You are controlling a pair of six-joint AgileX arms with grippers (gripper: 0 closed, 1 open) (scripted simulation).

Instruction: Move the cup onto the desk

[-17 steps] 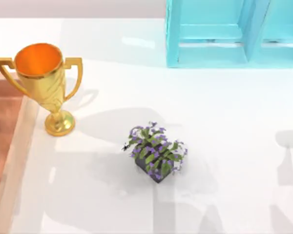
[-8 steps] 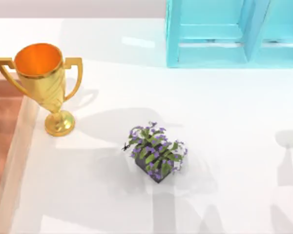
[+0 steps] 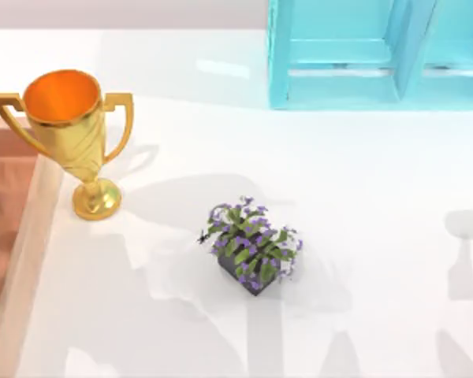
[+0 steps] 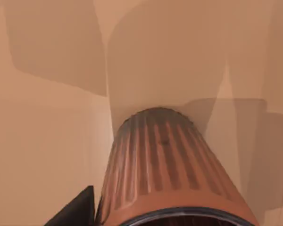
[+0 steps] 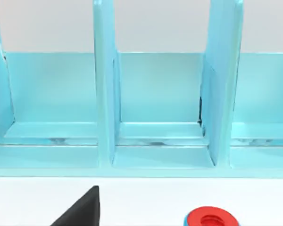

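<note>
One dark edge of the left tool (image 4: 78, 212) shows just beside the cup (image 4: 165, 165), which stands upright on the orange-brown wooden surface (image 4: 42, 136). I cannot tell whether the tool has closed on it or is merely alongside.

From above, a sliver of the cup sits at the far left edge, off the white tabletop (image 3: 363, 197) and beyond its pale rim. Over the last second the only change is in the grey shadows along the tabletop's near edge, which have slid and reshaped. The gold trophy (image 3: 71, 134), the flowering plant (image 3: 252, 248) and the turquoise shelf unit (image 3: 378, 55) have not moved.

I judge the left arm to be settling in for the grasp, with the lift and carry not yet begun. The right tool (image 5: 80, 209) faces the shelf unit, parked, and its state cannot be told.
</note>
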